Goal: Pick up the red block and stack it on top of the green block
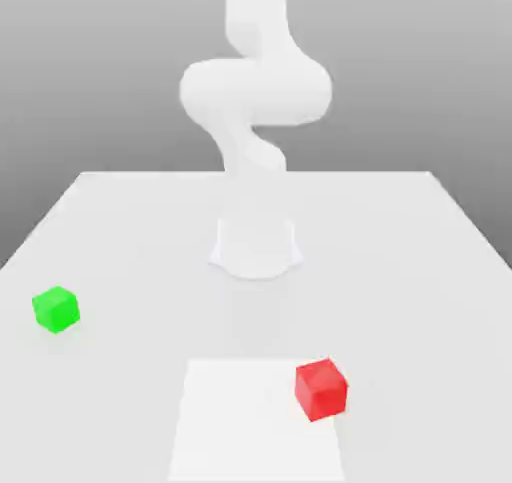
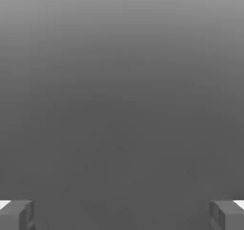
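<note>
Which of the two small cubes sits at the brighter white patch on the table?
The bright red matte cube, at the patch's edge; the green matte cube lies off it.

red block (image 1: 321, 390): plain red | green block (image 1: 56, 310): plain green | arm (image 1: 256, 91): white | tabletop (image 1: 130, 241): pale grey

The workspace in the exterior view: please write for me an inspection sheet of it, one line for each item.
Surface: white table, with a brighter white rectangular patch on it.
Job's things: bright red matte cube at the patch's edge, towards the exterior view's right; bright green matte cube on the table, towards the exterior view's left; not stacked.
Clutter: nothing seen.
Gripper: open, nothing between its fingers.
Cables: nothing seen.
Surroundings: plain grey background.
</note>
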### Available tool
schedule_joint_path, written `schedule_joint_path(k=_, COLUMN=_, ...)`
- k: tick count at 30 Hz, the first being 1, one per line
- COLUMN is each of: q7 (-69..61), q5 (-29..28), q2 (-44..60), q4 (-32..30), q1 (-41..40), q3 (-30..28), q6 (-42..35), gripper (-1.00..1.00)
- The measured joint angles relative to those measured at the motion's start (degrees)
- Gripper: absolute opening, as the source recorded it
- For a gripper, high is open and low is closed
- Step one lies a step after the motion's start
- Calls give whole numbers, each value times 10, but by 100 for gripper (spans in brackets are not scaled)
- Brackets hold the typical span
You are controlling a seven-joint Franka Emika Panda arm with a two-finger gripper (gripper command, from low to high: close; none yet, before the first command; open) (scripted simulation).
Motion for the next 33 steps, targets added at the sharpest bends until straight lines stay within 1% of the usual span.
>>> schedule_joint_path(k=12, q7=-66, q5=20, q2=256, q4=-136, q1=58, q3=11, q6=146, gripper=0)
schedule_joint_path(k=16, q7=-79, q5=15, q2=339, q4=-180, q1=71, q3=21, q6=193, gripper=0)
schedule_joint_path(k=19, q7=-81, q5=1, q2=401, q4=-214, q1=81, q3=27, q6=229, gripper=0)
schedule_joint_path(k=21, q7=-78, q5=-9, q2=443, q4=-221, q1=85, q3=25, q6=259, gripper=0)
schedule_joint_path(k=26, q7=-70, q5=-23, q2=546, q4=-210, q1=93, q3=14, q6=346, gripper=0)
schedule_joint_path(k=27, q7=-69, q5=-24, q2=558, q4=-209, q1=94, q3=13, q6=356, gripper=-100)
schedule_joint_path(k=33, q7=-67, q5=-26, q2=564, q4=-208, q1=94, q3=13, q6=361, gripper=-100)
